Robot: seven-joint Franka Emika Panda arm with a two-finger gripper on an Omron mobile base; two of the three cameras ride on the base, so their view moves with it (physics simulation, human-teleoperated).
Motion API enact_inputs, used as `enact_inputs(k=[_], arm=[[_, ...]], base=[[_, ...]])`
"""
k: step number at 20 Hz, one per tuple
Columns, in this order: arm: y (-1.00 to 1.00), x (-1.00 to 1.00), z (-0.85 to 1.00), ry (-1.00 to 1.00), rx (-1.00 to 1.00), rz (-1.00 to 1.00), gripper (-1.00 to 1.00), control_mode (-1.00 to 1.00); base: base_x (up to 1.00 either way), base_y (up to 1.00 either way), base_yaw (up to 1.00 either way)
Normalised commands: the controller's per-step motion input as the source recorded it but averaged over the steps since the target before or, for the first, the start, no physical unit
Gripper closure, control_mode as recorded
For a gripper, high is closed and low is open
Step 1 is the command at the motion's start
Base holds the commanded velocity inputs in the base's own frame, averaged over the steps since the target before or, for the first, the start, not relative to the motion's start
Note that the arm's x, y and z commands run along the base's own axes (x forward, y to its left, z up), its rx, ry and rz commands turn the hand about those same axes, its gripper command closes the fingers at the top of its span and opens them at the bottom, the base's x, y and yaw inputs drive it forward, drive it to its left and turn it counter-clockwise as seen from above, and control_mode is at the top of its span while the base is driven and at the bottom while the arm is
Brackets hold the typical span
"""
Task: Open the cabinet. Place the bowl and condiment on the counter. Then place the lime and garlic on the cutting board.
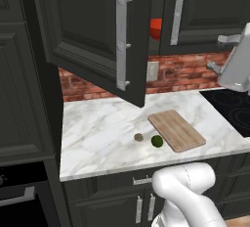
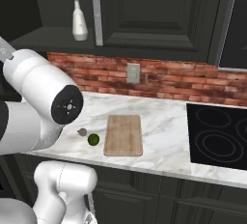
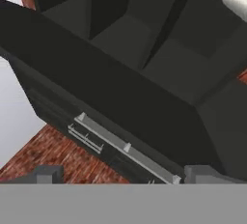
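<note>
— Cabinet (image 1: 93,30) is half done: its left door stands swung out over the counter (image 1: 102,133), the right one looks shut.

— And the claw (image 3: 120,177)?

— Spread wide, empty, up well to the right of the open door's handle (image 3: 125,148). The condiment (image 2: 79,21) stands on the shelf; the bowl (image 1: 156,28) peeks out behind the closed door.

— So?

— I'd open that right door fully first, then reach in level.

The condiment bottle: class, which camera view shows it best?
The right base view: the condiment bottle stands whole and upright on the open cabinet shelf. The hand view catches just its nozzle end at a corner; the left base view adds nothing on it.
</note>
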Motion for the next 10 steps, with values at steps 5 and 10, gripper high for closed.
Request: enact_inputs(k=[5, 10], arm=[[0.00, 0.11, -0.06, 0.11, 0.05, 0.07, -1.00, -1.00], [0.01, 0.22, -0.13, 0.13, 0.04, 0.05, -1.00, -1.00]], base=[[0.00, 0.00, 0.00], [0.00, 0.00, 0.00]])
